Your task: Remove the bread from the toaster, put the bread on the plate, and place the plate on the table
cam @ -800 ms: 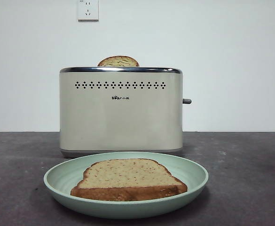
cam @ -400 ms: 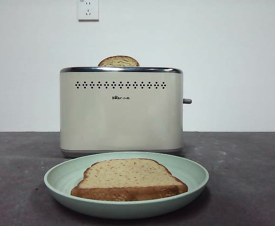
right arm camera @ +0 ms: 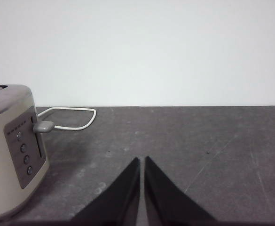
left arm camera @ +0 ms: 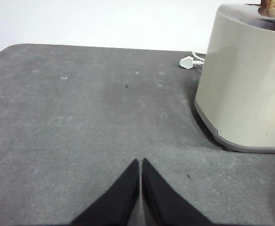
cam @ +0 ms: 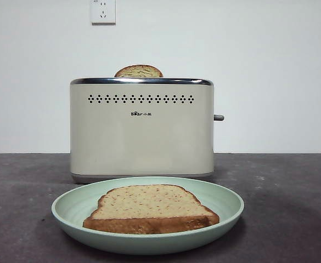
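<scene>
The bread (cam: 151, 208) lies flat on the mint-green plate (cam: 226, 211), which rests on the dark table (cam: 292, 208) in front of the cream toaster (cam: 141, 131). A second slice (cam: 138, 71) shows only its domed top in the toaster's slot. Neither gripper shows in the front view. My left gripper (left arm camera: 140, 162) is shut and empty, low over the table beside one end of the toaster (left arm camera: 245, 80). My right gripper (right arm camera: 142, 160) is shut and empty, well above the table off the toaster's lever end (right arm camera: 15, 150).
A wall socket (cam: 102, 11) sits high on the white wall. The toaster's white cord (right arm camera: 71, 117) loops on the table behind it, and its plug (left arm camera: 188, 61) lies near the back edge. The grey lever (right arm camera: 43, 126) sticks out from the toaster's side.
</scene>
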Motion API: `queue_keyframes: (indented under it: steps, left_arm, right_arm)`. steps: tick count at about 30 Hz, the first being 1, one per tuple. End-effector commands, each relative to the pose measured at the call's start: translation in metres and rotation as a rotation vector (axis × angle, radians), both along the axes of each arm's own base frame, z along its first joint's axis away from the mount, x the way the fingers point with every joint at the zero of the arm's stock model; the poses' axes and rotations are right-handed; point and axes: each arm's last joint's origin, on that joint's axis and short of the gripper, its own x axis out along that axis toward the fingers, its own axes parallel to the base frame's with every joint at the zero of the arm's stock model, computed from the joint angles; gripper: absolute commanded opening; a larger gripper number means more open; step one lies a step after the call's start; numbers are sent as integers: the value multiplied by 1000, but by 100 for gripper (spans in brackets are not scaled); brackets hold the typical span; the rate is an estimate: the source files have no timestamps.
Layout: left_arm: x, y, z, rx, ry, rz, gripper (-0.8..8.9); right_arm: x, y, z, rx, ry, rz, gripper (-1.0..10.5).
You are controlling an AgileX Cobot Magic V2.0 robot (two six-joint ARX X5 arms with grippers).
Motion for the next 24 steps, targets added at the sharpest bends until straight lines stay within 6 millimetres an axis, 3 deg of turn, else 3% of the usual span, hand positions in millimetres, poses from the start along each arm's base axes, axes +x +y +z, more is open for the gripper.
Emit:
queue_keyframes:
  steps: [1, 9, 19, 24]
  left_arm:
    - [1, 0, -8, -6, 28, 1, 8]
    - [1, 0, -8, -6, 28, 1, 8]
    - [1, 0, -8, -6, 29, 1, 8]
    - [1, 0, -8, -6, 29, 1, 8]
  right_arm:
    - [-1, 0, -9, -11, -18, -10, 4]
    - [-1, -1, -37, -5, 7, -30, 4]
    - [-3, -1, -57, 4, 213, -27, 4]
    - [-3, -1, -53, 1, 178, -29, 4]
